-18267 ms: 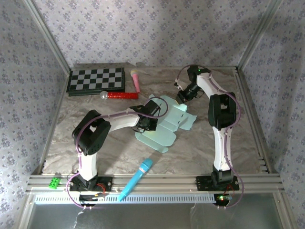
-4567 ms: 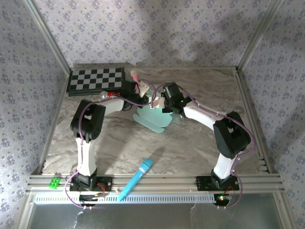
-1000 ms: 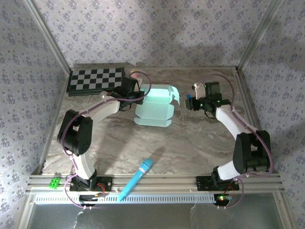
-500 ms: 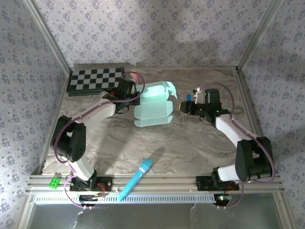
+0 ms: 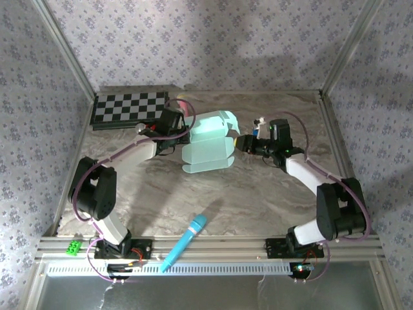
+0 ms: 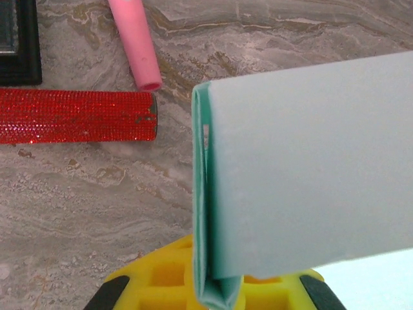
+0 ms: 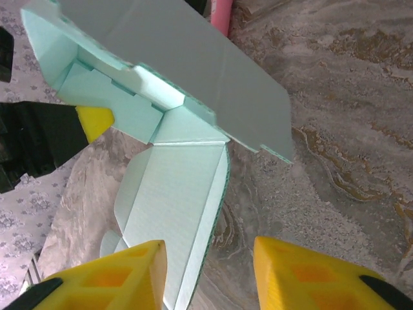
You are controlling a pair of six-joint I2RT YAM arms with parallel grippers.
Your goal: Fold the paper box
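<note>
On the marbled table (image 5: 258, 200), the pale mint-blue card paper box (image 5: 208, 147) is pinched mid-fold by the left gripper (image 6: 216, 294); next, a flap's to be caught by the spread-open right gripper (image 7: 208, 274).

Grey marbled tabletop (image 5: 258, 200) inside an aluminium frame (image 5: 245, 245), floral lilac wallpaper walls (image 5: 213, 45) all around.

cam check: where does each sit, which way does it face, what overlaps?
Top external: above and behind the bases, looking down on the table; shows left gripper, right gripper at the paper box.
Left wrist: faces along its pads clamped on the box's folded edge; pink stick beyond.
Right wrist: faces over its open fingers into the box's flaps.
Shared: box in all three; pink stick in both wrist views.
</note>
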